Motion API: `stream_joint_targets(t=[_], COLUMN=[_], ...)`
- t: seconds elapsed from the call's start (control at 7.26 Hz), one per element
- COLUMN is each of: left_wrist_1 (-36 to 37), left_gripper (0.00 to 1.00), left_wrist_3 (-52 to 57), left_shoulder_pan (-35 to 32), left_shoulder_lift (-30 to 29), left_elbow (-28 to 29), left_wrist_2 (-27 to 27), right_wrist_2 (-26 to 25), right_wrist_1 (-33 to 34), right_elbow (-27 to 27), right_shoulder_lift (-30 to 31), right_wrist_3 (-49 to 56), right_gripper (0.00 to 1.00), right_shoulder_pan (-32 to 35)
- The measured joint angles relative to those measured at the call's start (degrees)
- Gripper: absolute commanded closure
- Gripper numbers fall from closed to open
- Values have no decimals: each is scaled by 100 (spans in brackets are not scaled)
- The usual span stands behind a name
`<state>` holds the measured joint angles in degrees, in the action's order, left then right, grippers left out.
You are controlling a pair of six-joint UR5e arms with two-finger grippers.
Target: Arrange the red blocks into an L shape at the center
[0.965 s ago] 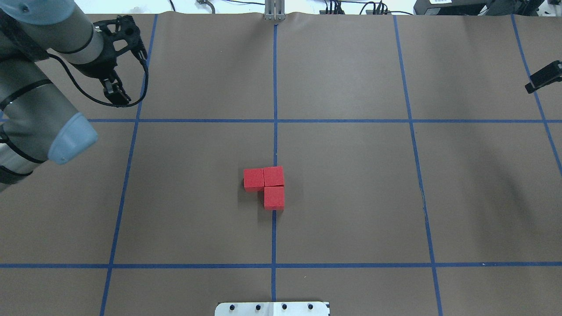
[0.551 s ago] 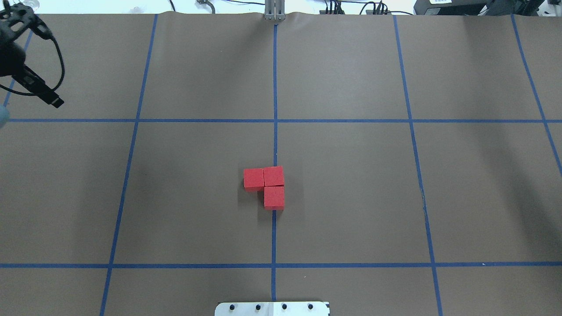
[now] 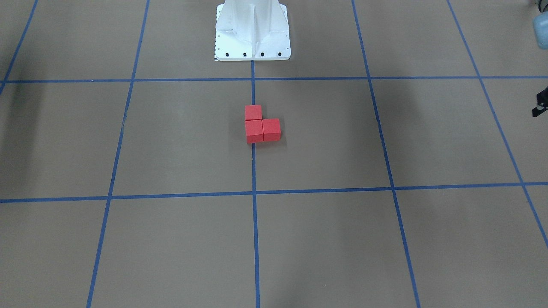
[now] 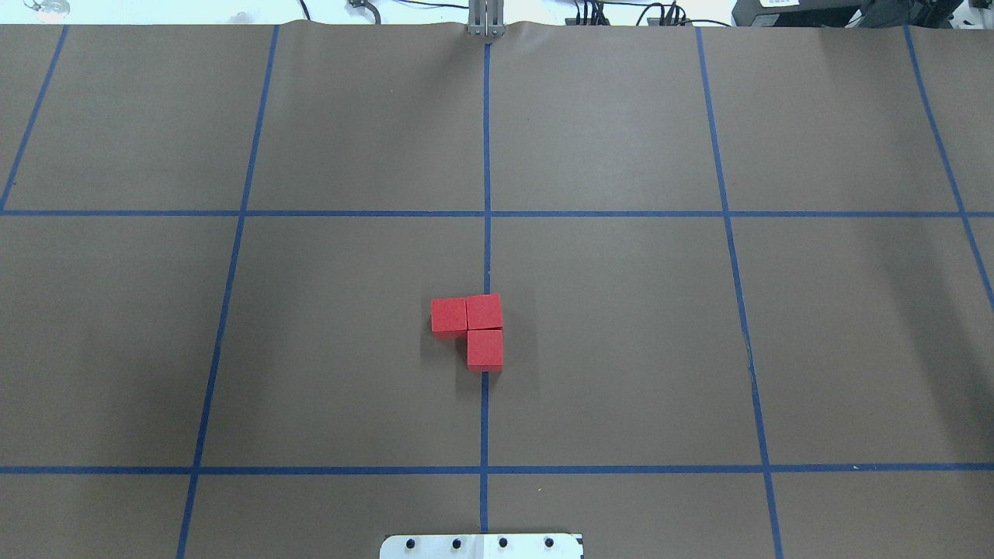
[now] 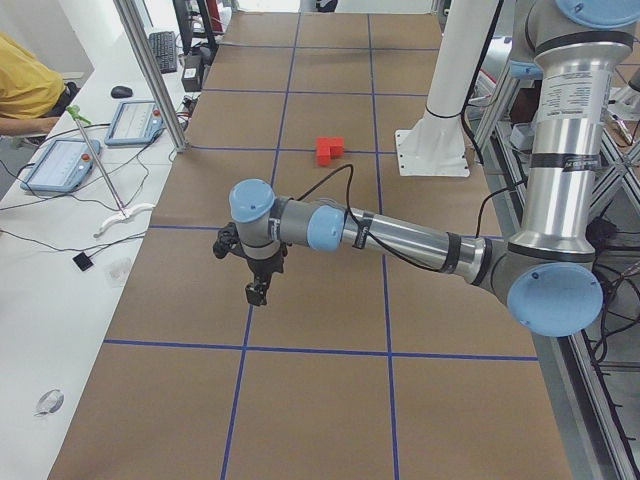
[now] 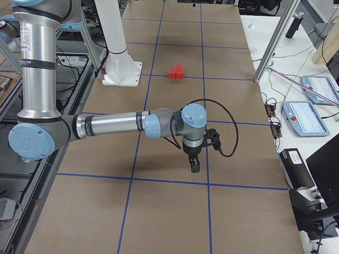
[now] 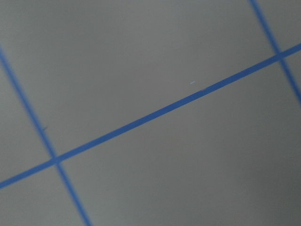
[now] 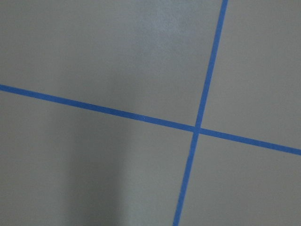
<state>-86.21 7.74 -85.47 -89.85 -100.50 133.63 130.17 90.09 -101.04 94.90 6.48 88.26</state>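
Brown center (image 4: 543,310) bears red blocks (image 4: 484,314), well apart from left pincer (image 5: 256,293), right pincer (image 6: 195,166)

Red blocks (image 4: 484,313) look matte, brown sheet's (image 4: 621,310) dull paper (rippled edge at 12 o'clock), base (image 3: 252,30) is glossy white metal.

Brown matte surface (image 4: 621,349), divided into large squares by blue tape lines (image 4: 486,155). At its center (image 4: 536,326) three red blocks (image 3: 262,130) lie directly on it with faces touching, forming an L: the corner block (image 4: 484,312) and the near block (image 4: 484,349) both cover the middle tape line that runs from near to far, while the third block (image 4: 449,316) lies just left of the corner block as seen from overhead. The white base plate (image 4: 481,546) stands on the same line at the near edge, well apart from the blocks.
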Motion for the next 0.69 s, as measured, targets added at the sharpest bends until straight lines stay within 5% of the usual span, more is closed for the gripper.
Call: stream_joint_targets(t=[0.69], left_wrist_1=[-2], left_gripper=[0], left_wrist_3=[42], left_shoulder_pan=[-940], left_shoulder_lift=[1173], left_elbow=[-572], left_wrist_2=[-17], right_wrist_2=[-24], right_wrist_1=[0], right_elbow=[-10], right_shoulder_lift=[33], right_wrist_3=[-438], right_gripper=[0], right_shoulder_pan=[42])
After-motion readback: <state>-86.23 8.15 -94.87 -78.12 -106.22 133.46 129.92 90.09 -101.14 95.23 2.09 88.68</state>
